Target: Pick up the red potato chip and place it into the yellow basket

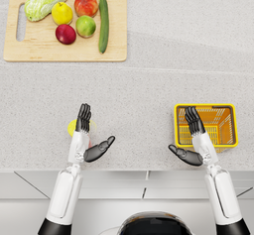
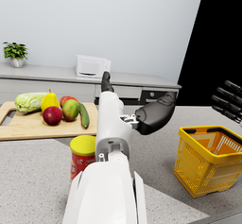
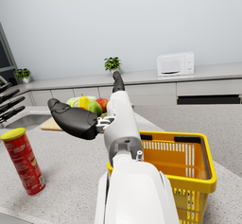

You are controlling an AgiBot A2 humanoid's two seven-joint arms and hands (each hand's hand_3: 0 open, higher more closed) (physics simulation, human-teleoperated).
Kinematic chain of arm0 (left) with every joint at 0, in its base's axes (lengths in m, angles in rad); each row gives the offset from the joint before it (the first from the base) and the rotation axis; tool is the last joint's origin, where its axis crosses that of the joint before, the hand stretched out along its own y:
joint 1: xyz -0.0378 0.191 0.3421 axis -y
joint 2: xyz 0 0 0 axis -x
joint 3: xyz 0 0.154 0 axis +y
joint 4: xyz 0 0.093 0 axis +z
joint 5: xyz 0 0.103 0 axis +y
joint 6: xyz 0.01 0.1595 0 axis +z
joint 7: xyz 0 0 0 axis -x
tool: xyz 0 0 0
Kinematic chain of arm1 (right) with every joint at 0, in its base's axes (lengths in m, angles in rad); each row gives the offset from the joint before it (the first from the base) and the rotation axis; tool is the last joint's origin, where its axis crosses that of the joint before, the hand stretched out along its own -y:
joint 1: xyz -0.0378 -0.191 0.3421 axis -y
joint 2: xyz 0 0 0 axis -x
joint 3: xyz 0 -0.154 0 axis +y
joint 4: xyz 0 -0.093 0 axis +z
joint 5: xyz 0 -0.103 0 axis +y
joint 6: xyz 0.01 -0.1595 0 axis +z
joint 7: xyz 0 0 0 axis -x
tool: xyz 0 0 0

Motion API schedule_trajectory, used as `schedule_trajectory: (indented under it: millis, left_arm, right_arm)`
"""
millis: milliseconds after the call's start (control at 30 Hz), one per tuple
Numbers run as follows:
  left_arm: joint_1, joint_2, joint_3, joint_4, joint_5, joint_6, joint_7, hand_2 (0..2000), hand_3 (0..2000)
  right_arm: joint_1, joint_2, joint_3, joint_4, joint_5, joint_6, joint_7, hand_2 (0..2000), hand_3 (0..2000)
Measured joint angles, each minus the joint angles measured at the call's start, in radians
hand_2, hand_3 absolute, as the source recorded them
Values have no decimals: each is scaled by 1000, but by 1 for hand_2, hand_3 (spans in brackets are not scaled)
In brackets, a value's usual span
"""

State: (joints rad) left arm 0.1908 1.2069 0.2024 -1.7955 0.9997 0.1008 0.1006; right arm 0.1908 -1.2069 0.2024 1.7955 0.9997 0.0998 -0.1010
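From the head view, your left robot hand hovers open and empty over the red potato chip can, while your right robot hand hangs open above the yellow basket on the counter. The left wrist view shows the can upright beside your forearm. The right wrist view places the can well apart from the basket.
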Motion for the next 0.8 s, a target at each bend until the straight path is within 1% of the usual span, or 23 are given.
schedule_trajectory:
  millis: [433, 500, 600, 700, 800]
  left_arm:
    - [0, 0, 0, 0, 0, 0, 0, 0, 0]
    - [-3, 5, 11, 10, 0, -49, -49, 0, 0]
    - [15, 22, -33, 6, 0, -82, -82, 0, 0]
    - [45, 35, -113, 11, 133, -94, -94, 0, 0]
    - [51, 41, -183, 13, 266, -98, -98, 0, 0]
  right_arm:
    - [0, 0, 0, 0, 0, 0, 0, 0, 0]
    - [-1, -6, 12, -10, 0, -48, 49, 0, 0]
    - [18, -25, -15, -6, 0, -81, 82, 0, 0]
    - [40, -39, -88, 10, 133, -93, 94, 0, 0]
    - [38, -44, -165, 31, 266, -97, 98, 0, 0]
